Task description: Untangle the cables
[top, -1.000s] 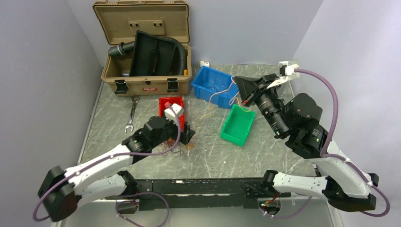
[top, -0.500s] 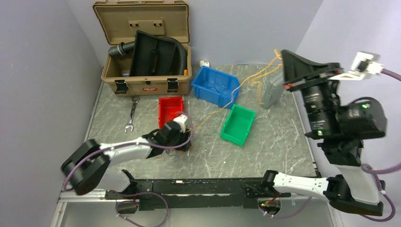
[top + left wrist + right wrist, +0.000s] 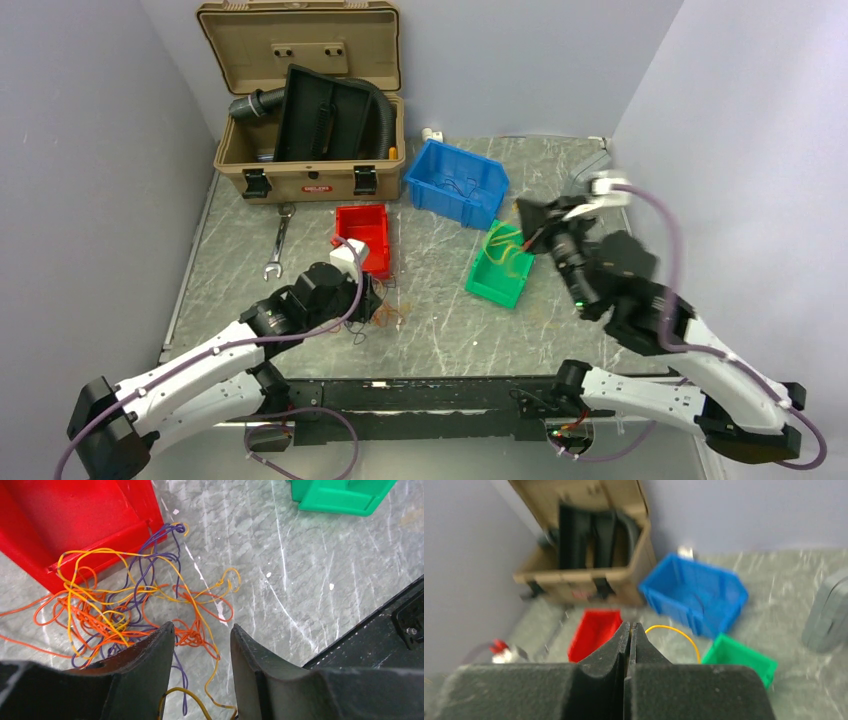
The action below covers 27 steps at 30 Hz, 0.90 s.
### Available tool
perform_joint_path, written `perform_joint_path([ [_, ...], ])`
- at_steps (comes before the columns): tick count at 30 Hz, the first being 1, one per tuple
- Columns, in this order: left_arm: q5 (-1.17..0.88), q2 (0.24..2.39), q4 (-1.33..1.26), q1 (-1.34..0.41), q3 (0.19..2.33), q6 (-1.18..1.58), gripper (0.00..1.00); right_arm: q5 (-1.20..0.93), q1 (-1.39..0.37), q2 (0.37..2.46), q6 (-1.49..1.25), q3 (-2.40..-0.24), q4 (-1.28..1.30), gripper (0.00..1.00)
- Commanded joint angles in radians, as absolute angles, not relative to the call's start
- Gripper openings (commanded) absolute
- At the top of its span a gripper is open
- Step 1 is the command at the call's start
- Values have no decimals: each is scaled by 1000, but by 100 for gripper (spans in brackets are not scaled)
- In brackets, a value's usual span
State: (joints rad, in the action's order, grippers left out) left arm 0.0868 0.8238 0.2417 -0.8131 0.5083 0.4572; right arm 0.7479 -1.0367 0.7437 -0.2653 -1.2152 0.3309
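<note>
1. The loose tangle of thin orange, yellow and purple cables (image 3: 105, 622) lies on the grey marbled surface (image 3: 310, 580). It sits just beside the corner of the open red plastic bin (image 3: 75, 520), with some loops touching the bin wall.
2. The left end effector (image 3: 201, 630) sits low at the near edge of the tangle. Its jaws stand at a moderate gap. Orange and yellow strands run between the fingers, but nothing is pinched.
3. The right end effector (image 3: 630, 626) is closed tight and raised over the open green plastic bin (image 3: 500, 275). A single yellow strand (image 3: 676, 632) leaves its tips and appears to be gripped there. Yellow loops hang above the green bin.
4. Whether that strand runs back to the tangle cannot be told.
5. Judgement: the step in hand is for the left end effector to anchor the tangle.
6. To do it well, the left jaws should close on only the few strands between them, clear of the dense orange knot, and press low to the surface.
7. Any pull should be slow and directed away from the red bin, as loops may snag on its corner or tighten.
</note>
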Motion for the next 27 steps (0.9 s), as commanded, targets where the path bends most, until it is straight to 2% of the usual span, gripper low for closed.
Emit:
perform_joint_path([
  [1,117,801,339,-814,563,430,50,725,-1037,758,-457,-1134,497,0],
  [9,109,812,349,-816,576,439,51,804,-1037,773,-454,-1124,468,0],
  [19,129,809,349,-815,578,442,53,757,-1036,873,-295,-1336,360,0],
  [27,122,812,361,-816,586,437,53,851,-1036,896,-155,-1429,288,0],
])
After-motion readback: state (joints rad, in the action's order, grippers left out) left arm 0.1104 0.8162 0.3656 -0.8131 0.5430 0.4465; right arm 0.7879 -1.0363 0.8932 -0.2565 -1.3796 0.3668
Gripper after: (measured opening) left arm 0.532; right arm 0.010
